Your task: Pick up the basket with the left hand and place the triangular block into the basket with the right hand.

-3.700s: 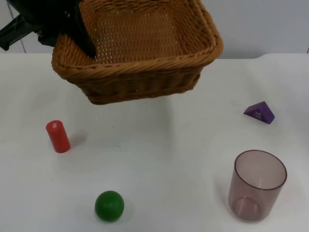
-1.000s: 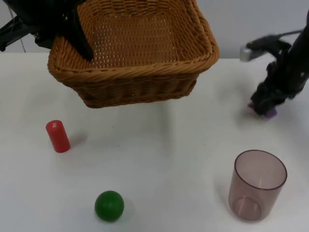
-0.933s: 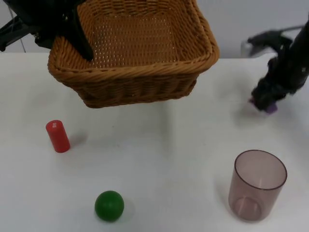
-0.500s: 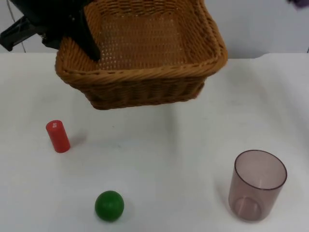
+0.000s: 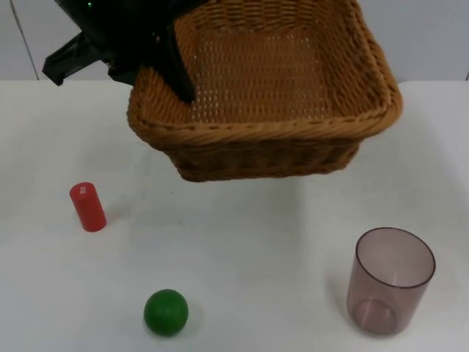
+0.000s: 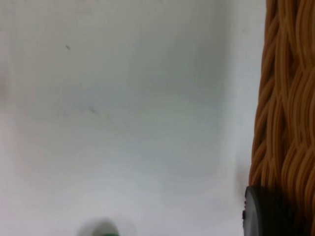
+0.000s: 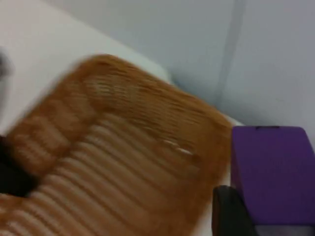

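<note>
Step in hand, by the look of it: carrying the triangular block (image 7: 273, 174) over to the basket (image 5: 271, 143) for the drop.

To do it well: bring the block above the open middle of the basket before release, not over the rim; lower toward the woven floor so it does not bounce out; hold the basket level and steady meanwhile; open only once the block is inside the walls.

Right claw (image 7: 246, 216): closed on the block, seen in the right wrist view with one black fingertip against the purple face. Basket lying beyond and below it, apparently not yet underneath.

Left claw (image 5: 172, 73): gripping the basket at its rim, about 10 o'clock on the basket in the top view, one finger reaching down inside the wall. In the left wrist view, a fingertip (image 6: 261, 211) pressed against the wicker. Basket lifted off the tabletop (image 5: 234, 242), slightly tilted, shadow beneath.

Block: solid purple, flat smooth face, crisp edges; triangular shape not readable from this angle.

Basket: tan wicker, rectangular, braided rim, open-weave floor, nothing inside.

Elsewhere on the tabletop: red cylinder (image 5: 88, 207) at 9 o'clock, green ball (image 5: 165, 312) at 7, clear tinted cup (image 5: 391, 280) at 4, all well apart from the basket.
</note>
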Controlling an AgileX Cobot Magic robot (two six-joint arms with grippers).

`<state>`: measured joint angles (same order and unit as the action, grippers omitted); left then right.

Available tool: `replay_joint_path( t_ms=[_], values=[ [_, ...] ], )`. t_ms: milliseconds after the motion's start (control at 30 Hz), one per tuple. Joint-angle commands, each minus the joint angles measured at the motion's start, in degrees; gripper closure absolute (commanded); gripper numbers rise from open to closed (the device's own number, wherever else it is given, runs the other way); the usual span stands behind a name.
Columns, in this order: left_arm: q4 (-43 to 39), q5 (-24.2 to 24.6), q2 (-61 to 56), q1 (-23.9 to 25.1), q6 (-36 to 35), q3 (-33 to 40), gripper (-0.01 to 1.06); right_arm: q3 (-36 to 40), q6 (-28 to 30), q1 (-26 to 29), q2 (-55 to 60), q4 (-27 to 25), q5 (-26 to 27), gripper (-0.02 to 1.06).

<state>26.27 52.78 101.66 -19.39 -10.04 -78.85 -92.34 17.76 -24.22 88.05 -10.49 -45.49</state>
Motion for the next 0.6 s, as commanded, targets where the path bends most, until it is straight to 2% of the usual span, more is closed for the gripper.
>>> replay_joint_path(
  t_ms=[0, 100, 333, 433, 567],
  values=[
    [2.2, -0.9, -0.4, -0.6, -0.4, -0.2, 1.05, -0.1, -0.2, -2.5, 0.6, 0.1, 2.2, 1.05],
    [2.7, -0.4, -0.4, -0.7, -0.4, -0.2, 1.05, -0.1, -1.8, -6.1, 3.4, 1.8, 4.5, 1.05],
    [3.0, 0.4, -0.4, -0.7, -0.4, -0.2, 1.05, -0.1, -2.2, -6.5, 9.4, 1.3, 7.5, 1.05],
    [3.0, 0.4, -0.4, -0.7, -0.4, -0.2, 1.05, -0.1, 0.1, -6.5, 12.7, 1.3, 9.5, 1.05],
    [3.0, 0.4, -0.4, -0.7, -0.4, -0.2, 1.05, -0.1, 0.0, -6.5, 15.1, 1.2, 10.0, 1.05]
  ],
)
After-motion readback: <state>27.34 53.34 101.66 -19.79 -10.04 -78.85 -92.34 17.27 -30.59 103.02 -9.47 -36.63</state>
